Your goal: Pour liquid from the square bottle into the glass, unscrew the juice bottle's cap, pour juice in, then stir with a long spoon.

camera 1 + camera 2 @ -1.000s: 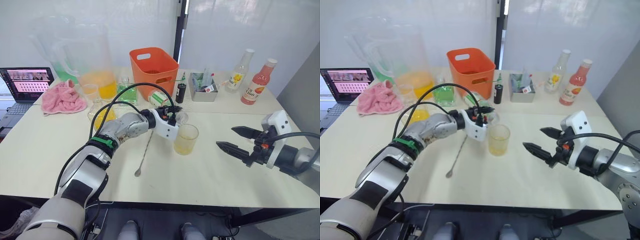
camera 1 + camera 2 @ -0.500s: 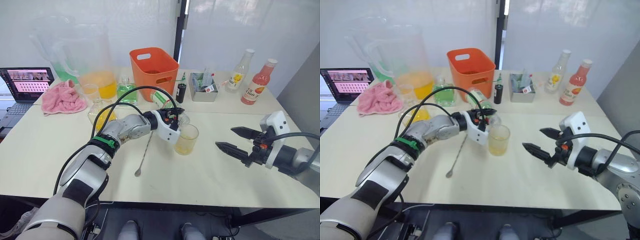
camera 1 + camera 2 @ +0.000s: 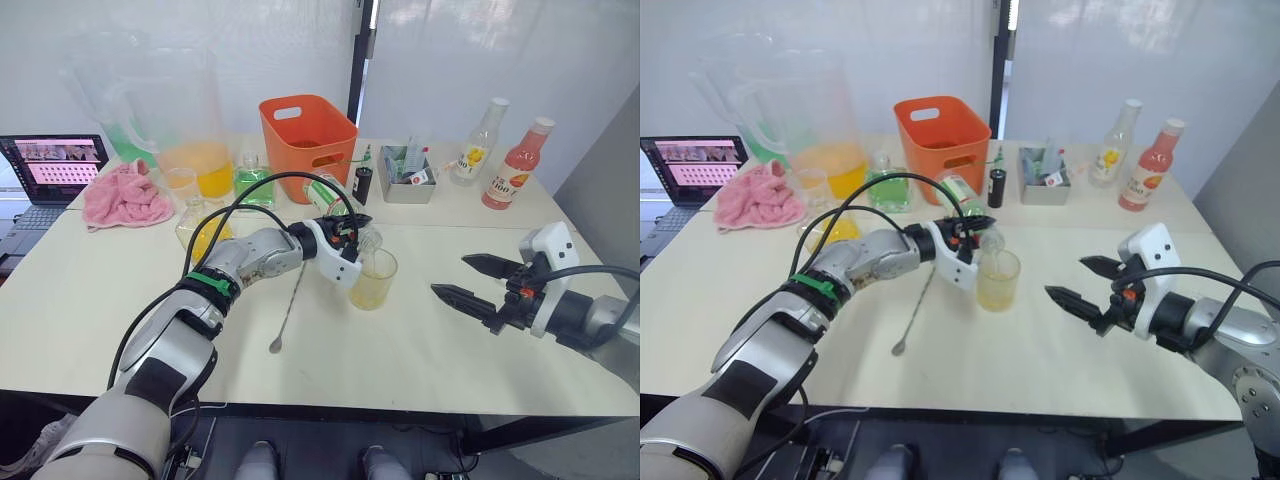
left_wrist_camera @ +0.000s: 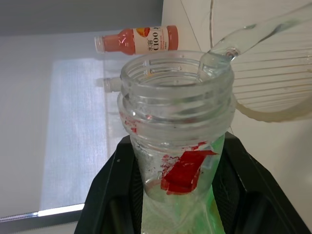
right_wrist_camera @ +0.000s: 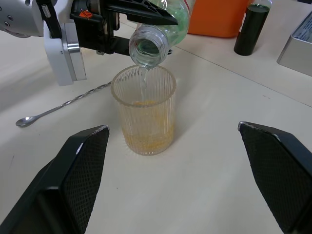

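Ribbed clear glass point(image 5: 144, 109) noted upright on the pale matte surface point(image 3: 420, 350), roughly a third full of yellow-orange liquid. Taken as landmark for all positions below.

Juice bottle point(image 3: 962, 195): slim clear plastic, green-and-white label, uncapped, threaded neck bearing red remnants of a torn seal. Held tilted steeply, open mouth directly above the rim of the glass, thin clear stream falling into the glass in the right wrist view. Left tool point(image 3: 350, 222) clamped on the bottle's neck end, black fingers point(image 4: 114, 195) pressed on either side of it, positioned immediately left of and above the glass.

Long spoon point(image 3: 288, 310): thin twisted metal stem, small bowl at the near end, lying flat on the surface left of the glass, stem running under the left tool, untouched.

Right tool point(image 3: 478, 283) positioned well to the right of the glass, raised well above the surface, two pointed black textured fingers point(image 5: 80, 165) spread wide apart, holding nothing, aimed toward the glass.

Behind the glass: orange plastic basket point(image 3: 307, 135) with cut-out handles, small dark bottle point(image 3: 361, 186) beside it, grey metal tin point(image 3: 406, 180) further right. Yellow-labelled bottle point(image 3: 478, 142) and pink-red bottle point(image 3: 516, 165) far behind and right of the glass. Large clear pitcher point(image 3: 190, 125) with orange liquid and pink crumpled cloth point(image 3: 125, 195) behind and left of the glass.
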`<act>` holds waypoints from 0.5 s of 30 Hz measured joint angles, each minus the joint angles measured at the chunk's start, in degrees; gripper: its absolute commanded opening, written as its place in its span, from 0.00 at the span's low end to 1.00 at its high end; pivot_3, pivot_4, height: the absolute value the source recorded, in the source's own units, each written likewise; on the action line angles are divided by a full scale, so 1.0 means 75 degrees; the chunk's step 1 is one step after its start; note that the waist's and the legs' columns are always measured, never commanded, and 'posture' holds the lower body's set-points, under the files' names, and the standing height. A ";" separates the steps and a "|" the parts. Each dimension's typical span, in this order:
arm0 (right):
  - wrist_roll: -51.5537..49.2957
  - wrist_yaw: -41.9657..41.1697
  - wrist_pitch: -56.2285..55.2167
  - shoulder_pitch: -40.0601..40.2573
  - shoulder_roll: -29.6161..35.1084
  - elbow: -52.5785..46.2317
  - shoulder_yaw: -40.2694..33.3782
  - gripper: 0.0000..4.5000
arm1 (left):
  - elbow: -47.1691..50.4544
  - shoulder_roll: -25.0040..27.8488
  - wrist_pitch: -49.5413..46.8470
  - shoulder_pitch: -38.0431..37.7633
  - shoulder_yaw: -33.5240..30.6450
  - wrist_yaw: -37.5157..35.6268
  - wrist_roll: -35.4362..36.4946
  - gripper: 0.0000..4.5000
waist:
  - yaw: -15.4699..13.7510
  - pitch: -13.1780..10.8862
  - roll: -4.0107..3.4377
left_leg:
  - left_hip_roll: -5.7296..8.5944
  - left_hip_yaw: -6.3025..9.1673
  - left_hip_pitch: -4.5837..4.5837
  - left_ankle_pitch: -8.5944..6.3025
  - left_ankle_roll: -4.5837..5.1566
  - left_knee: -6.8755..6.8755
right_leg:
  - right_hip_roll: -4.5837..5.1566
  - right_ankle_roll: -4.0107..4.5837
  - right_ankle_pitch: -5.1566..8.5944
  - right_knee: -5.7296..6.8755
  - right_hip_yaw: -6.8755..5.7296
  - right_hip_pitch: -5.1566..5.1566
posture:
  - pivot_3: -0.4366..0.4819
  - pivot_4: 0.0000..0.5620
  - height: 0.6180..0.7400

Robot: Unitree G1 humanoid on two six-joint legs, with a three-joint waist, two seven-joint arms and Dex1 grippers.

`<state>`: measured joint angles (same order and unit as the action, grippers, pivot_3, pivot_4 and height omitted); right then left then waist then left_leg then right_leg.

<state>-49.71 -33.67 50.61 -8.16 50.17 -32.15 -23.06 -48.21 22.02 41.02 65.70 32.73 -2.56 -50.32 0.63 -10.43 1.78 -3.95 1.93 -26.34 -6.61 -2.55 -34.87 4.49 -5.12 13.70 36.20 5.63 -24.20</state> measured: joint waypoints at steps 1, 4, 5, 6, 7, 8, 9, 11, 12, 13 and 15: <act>0.0000 0.0001 0.0000 0.0000 0.0000 0.0000 0.0000 0.99 | 0.0000 0.0000 -0.0001 0.0000 0.0000 0.0000 -0.0005 0.33 | 0.0001 0.0000 0.0000 | 0.0000 0.0000 0.0000 0.0000 0.0000 0.0000 | 0.0000 0.0000 0.0000 0.0000 0.0000 0.0000 | 0.48 0.27 0.88; 0.0000 0.0004 0.0000 0.0000 0.0000 0.0000 0.0000 0.99 | 0.0000 -0.0003 -0.0005 0.0000 0.0000 0.0000 -0.0004 0.33 | 0.0000 0.0000 0.0000 | 0.0000 0.0000 0.0000 0.0000 0.0000 0.0000 | 0.0000 0.0000 0.0000 0.0000 0.0000 0.0000 | 0.48 0.27 0.88; 0.0000 0.0004 0.0000 0.0000 0.0000 0.0000 0.0000 0.99 | 0.0000 -0.0006 -0.0007 0.0000 -0.0001 -0.0003 0.0003 0.33 | -0.0001 0.0000 0.0000 | 0.0000 0.0000 0.0000 0.0000 0.0000 0.0000 | 0.0000 0.0000 0.0000 0.0001 0.0000 0.0000 | 0.48 0.27 0.88; 0.0000 0.0004 0.0000 0.0000 0.0000 0.0000 0.0000 0.99 | 0.0000 -0.0012 -0.0008 0.0000 -0.0003 -0.0016 0.0018 0.33 | -0.0002 0.0000 0.0000 | 0.0000 0.0000 0.0000 0.0000 0.0000 0.0000 | 0.0000 0.0000 0.0000 0.0001 0.0000 0.0000 | 0.48 0.27 0.88; 0.0000 0.0004 0.0000 0.0000 0.0000 0.0000 0.0000 0.99 | -0.0001 -0.0026 -0.0010 0.0000 -0.0007 -0.0049 0.0072 0.33 | -0.0003 0.0000 0.0000 | 0.0000 0.0000 0.0000 0.0000 0.0000 0.0000 | 0.0000 0.0000 0.0000 0.0001 0.0001 0.0000 | 0.48 0.27 0.88; 0.0000 0.0004 0.0000 0.0000 0.0000 0.0000 0.0000 0.99 | -0.0001 -0.0041 -0.0009 0.0000 -0.0012 -0.0082 0.0131 0.33 | -0.0003 0.0000 0.0000 | 0.0000 0.0000 0.0000 0.0000 0.0000 -0.0001 | 0.0000 0.0000 0.0000 0.0001 0.0000 0.0000 | 0.48 0.27 0.88; 0.0000 0.0003 0.0000 0.0000 0.0000 0.0000 0.0000 0.99 | -0.0001 -0.0061 -0.0008 0.0000 -0.0018 -0.0147 0.0188 0.33 | -0.0004 0.0000 0.0000 | 0.0000 0.0000 0.0000 0.0000 0.0000 -0.0001 | 0.0000 0.0000 0.0000 0.0000 0.0000 0.0001 | 0.48 0.27 0.88; 0.0000 0.0002 0.0000 -0.0001 0.0000 0.0000 0.0001 0.99 | -0.0002 -0.0086 -0.0006 0.0000 -0.0018 -0.0298 0.0330 0.33 | 0.0000 0.0000 0.0000 | 0.0000 0.0000 0.0000 0.0000 0.0000 -0.0001 | 0.0000 0.0001 -0.0001 0.0001 0.0000 0.0000 | 0.48 0.27 0.88; 0.0000 0.0001 0.0000 -0.0002 0.0000 0.0000 0.0001 0.99 | -0.0002 -0.0089 -0.0005 0.0000 -0.0018 -0.0356 0.0380 0.33 | 0.0003 0.0000 0.0000 | 0.0000 0.0000 0.0000 0.0000 0.0000 -0.0001 | 0.0000 0.0002 -0.0001 0.0002 0.0000 0.0000 | 0.48 0.27 0.88; 0.0000 0.0000 0.0000 -0.0005 0.0000 0.0000 0.0001 0.99 | -0.0002 -0.0089 -0.0006 0.0000 -0.0020 -0.0419 0.0438 0.33 | 0.0006 0.0000 0.0000 | 0.0000 0.0000 0.0001 0.0000 0.0000 0.0000 | 0.0000 0.0005 -0.0003 0.0003 0.0000 0.0000 | 0.48 0.27 0.88; 0.0000 -0.0004 0.0000 -0.0020 0.0000 0.0001 0.0001 0.99 | -0.0002 -0.0088 -0.0009 0.0000 -0.0020 -0.0492 0.0466 0.33 | 0.0007 0.0000 0.0000 | 0.0000 0.0000 0.0001 0.0000 0.0000 -0.0001 | 0.0000 0.0018 -0.0011 0.0004 0.0001 0.0000 | 0.48 0.27 0.88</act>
<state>-49.71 -33.70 50.61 -8.32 50.17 -32.14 -23.05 -48.22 21.36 40.95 65.70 32.58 -6.25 -46.82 0.68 -10.43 1.78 -3.95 1.93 -26.33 -6.61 -2.55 -34.87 4.49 -4.99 13.61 36.23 5.63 -24.20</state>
